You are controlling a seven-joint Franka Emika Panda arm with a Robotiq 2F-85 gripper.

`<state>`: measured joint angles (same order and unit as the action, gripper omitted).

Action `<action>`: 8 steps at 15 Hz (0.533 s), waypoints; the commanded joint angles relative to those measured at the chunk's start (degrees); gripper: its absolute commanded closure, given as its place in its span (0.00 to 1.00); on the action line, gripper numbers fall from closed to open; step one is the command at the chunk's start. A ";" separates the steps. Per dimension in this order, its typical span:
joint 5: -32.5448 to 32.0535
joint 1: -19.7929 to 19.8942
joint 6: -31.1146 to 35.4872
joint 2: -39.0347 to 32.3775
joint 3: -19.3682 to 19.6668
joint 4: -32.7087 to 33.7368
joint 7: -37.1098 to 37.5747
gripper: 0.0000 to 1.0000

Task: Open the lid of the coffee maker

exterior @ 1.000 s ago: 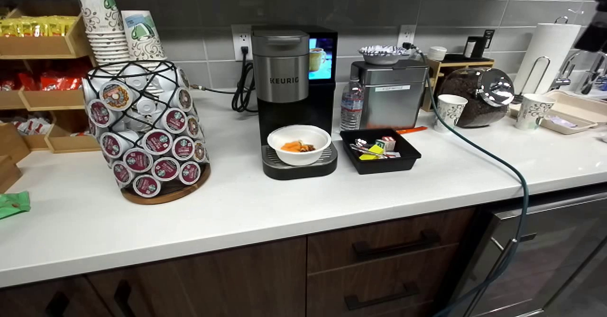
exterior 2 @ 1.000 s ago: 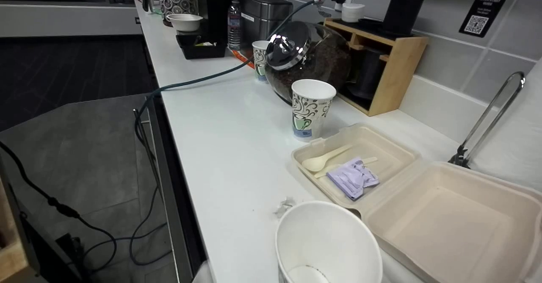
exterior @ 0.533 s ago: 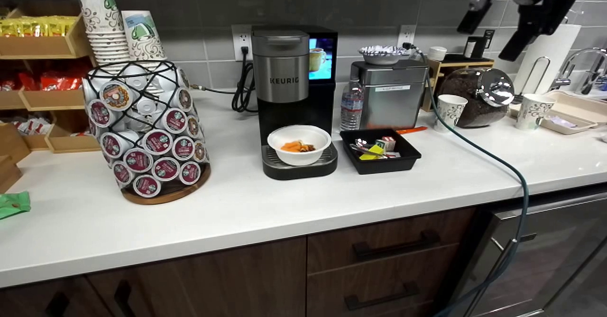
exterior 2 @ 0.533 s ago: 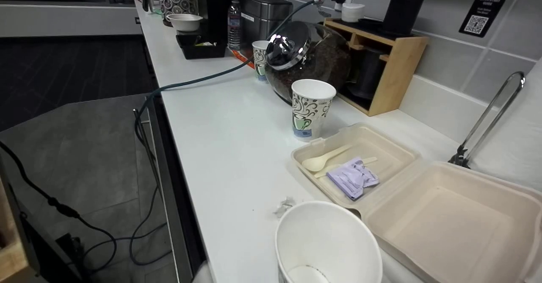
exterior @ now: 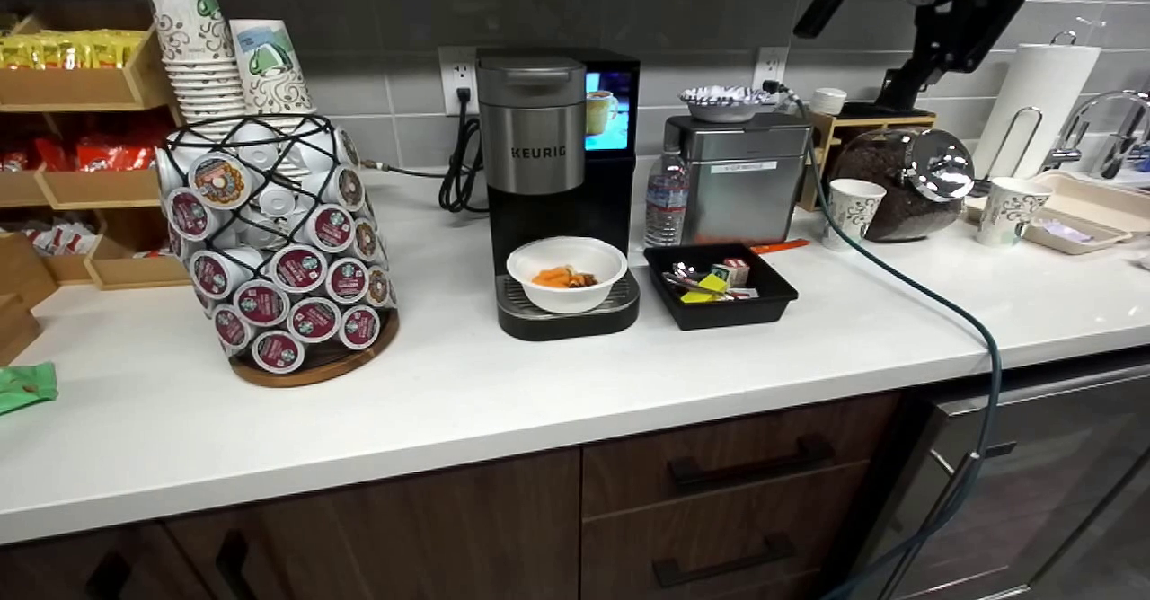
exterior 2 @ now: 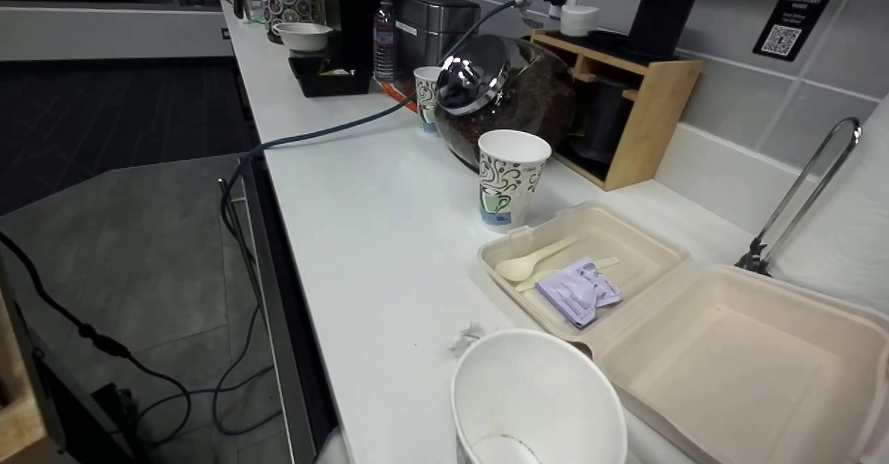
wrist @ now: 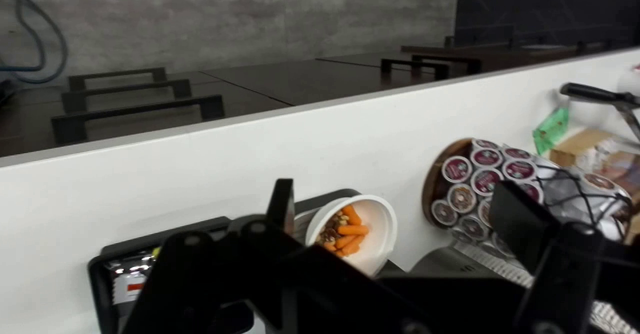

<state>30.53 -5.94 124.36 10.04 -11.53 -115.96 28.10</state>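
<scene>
The coffee maker [exterior: 535, 151] stands upright on the counter in an exterior view, with a silver-grey front and a lit side display. Its lid [exterior: 532, 83] is down on top. An exterior view shows only part of the coffee maker's dark body [exterior 2: 358, 5]; the lid is cut off there. My gripper [exterior: 853, 61] is high to the right of the coffee maker, well apart from it, fingers spread and empty. In the wrist view the open gripper [wrist: 395, 189] shows black fingers; part of the coffee maker's silver front [wrist: 447, 263] shows below, and the lid is hidden behind the gripper.
A white bowl with carrots [exterior: 568, 299] sits on the drip tray. A pod rack [exterior: 296, 268] stands left. Right are a black tray [exterior: 728, 314], a water bottle [exterior: 666, 200], a silver machine [exterior: 741, 191] topped by a bowl, a hanging cable [exterior: 898, 275] and a jar [exterior: 885, 178].
My gripper has come in from the right edge of an exterior view and moved left towards the coffee maker. Its fingers stay spread. The objects on the counter have not moved.
</scene>
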 commanded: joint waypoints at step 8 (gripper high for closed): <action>43.06 -8.76 37.94 -14.04 -2.99 4.99 -25.34 0.00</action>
<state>62.31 -12.92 156.78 0.95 -13.36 -117.30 11.59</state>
